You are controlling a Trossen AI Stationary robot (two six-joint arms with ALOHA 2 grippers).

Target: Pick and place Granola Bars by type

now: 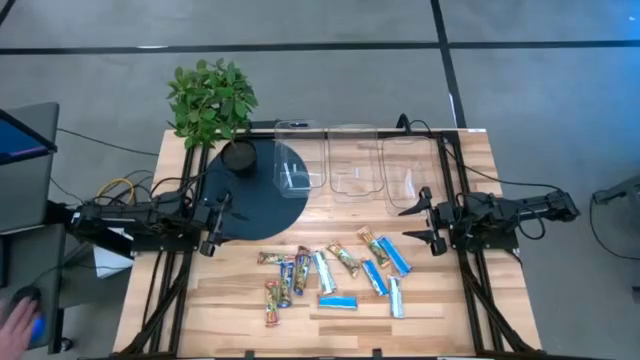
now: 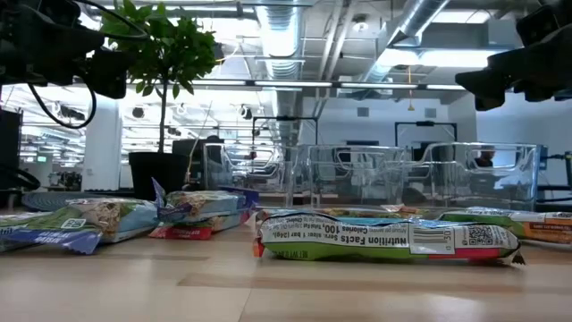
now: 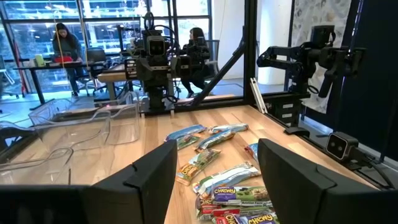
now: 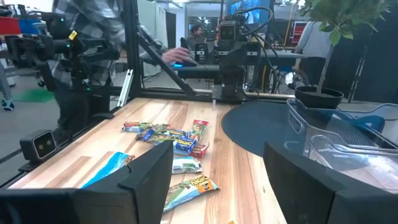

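Observation:
About a dozen wrapped granola bars (image 1: 335,275) lie flat and scattered on the near middle of the wooden table; their wrappers are blue, silvery-white and brown-orange. They also show in the low view (image 2: 384,237) and in both wrist views (image 3: 221,180) (image 4: 174,140). My left gripper (image 1: 212,222) hovers open at the table's left, above the dark round mat. My right gripper (image 1: 427,220) hovers open at the table's right. Both are apart from the bars.
Three clear plastic tubs (image 1: 350,165) stand in a row at the far middle. A potted plant (image 1: 215,105) sits at the far left by a dark round mat (image 1: 255,195). A person's hand (image 1: 15,320) shows off the table's left. Bare wood (image 1: 420,320) lies near the front edge.

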